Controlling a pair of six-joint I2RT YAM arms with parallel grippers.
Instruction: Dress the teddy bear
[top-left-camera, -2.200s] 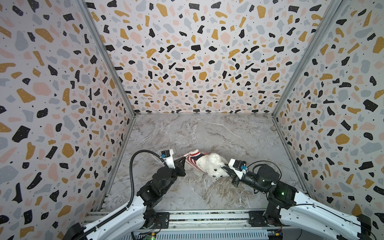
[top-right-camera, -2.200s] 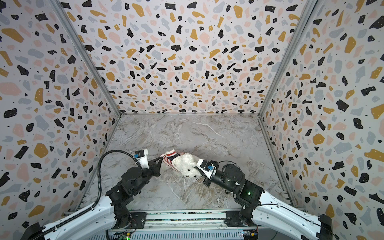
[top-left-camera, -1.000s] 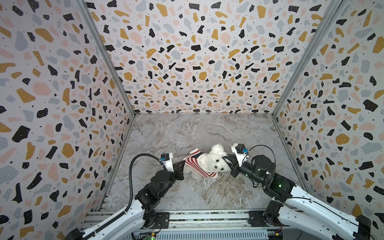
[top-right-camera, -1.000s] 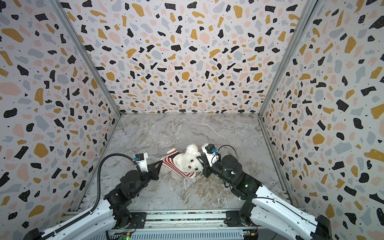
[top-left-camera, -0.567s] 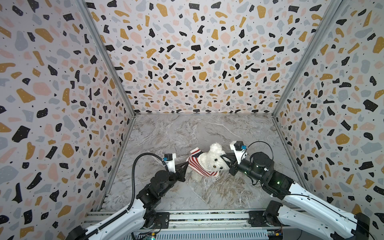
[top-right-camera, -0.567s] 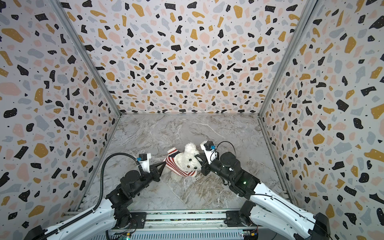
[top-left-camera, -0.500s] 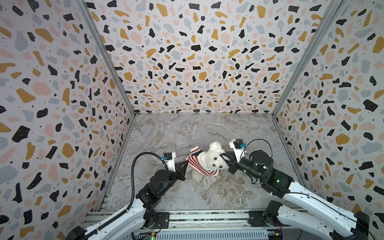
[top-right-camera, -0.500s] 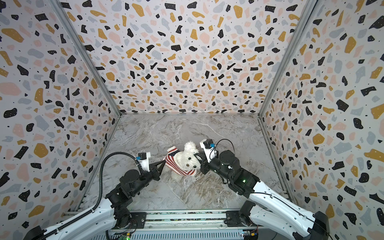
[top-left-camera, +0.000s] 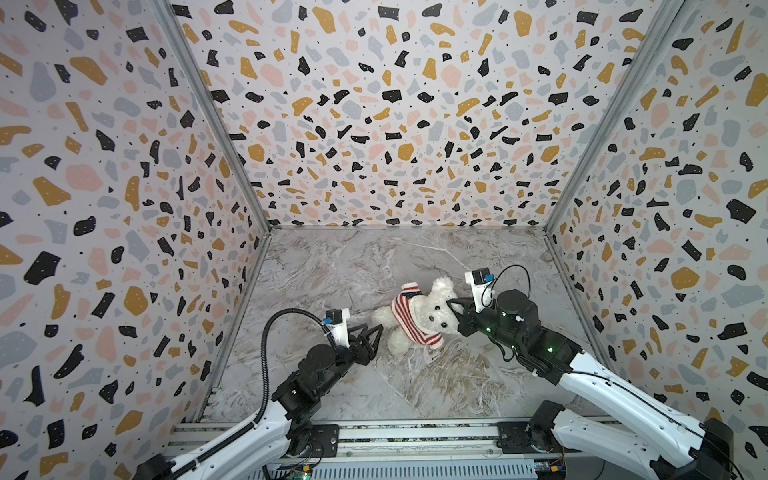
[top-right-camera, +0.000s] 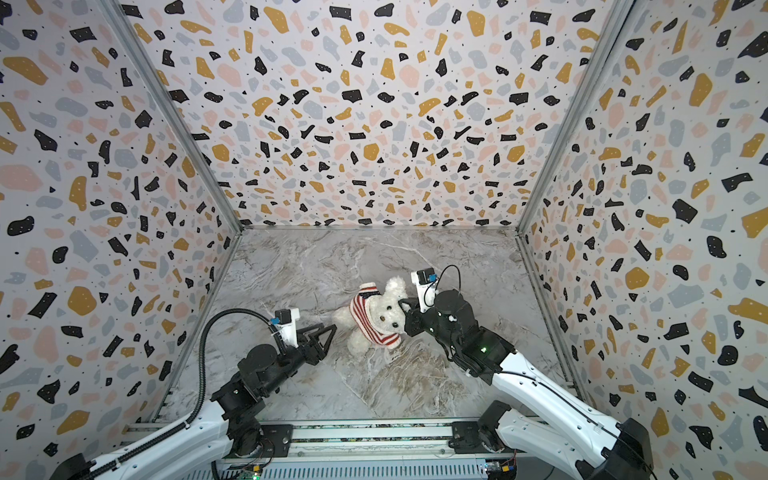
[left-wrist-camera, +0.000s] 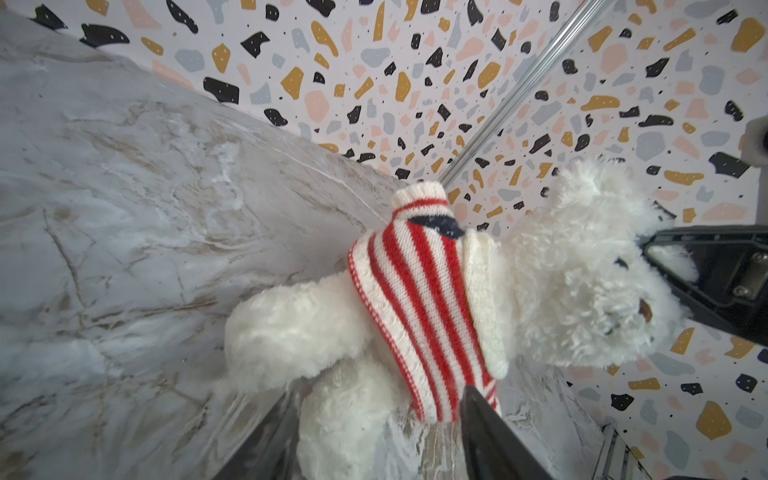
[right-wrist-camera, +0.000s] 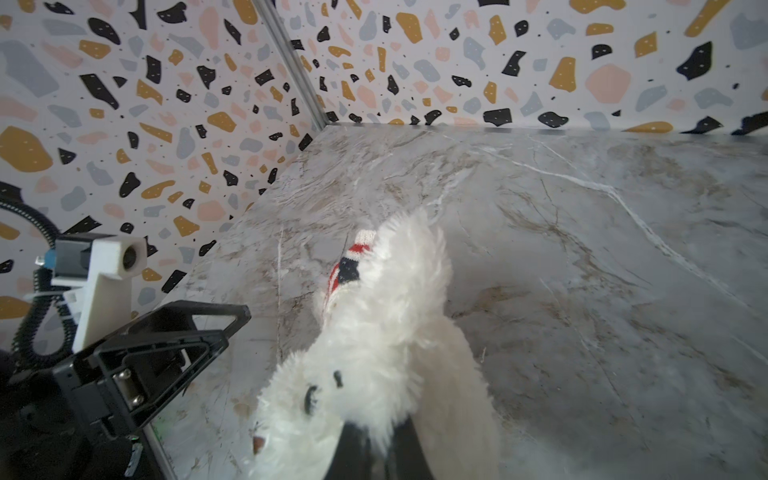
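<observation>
The teddy bear (top-left-camera: 436, 309) (top-right-camera: 384, 311) is a small fluffy white plush with round ears, tiny dark eyes and a dark nose. It's near the middle of the marble tabletop (top-left-camera: 374, 266), face up toward the top views, head to the right and bare stubby legs pointing left and front. A red-and-white striped sweater (top-left-camera: 409, 318) (left-wrist-camera: 419, 303) covers its torso, cream collar at the neck and one cuffed sleeve poking toward the back wall. The right gripper (top-left-camera: 454, 306) is pinched onto the fur at the side of its head.
</observation>
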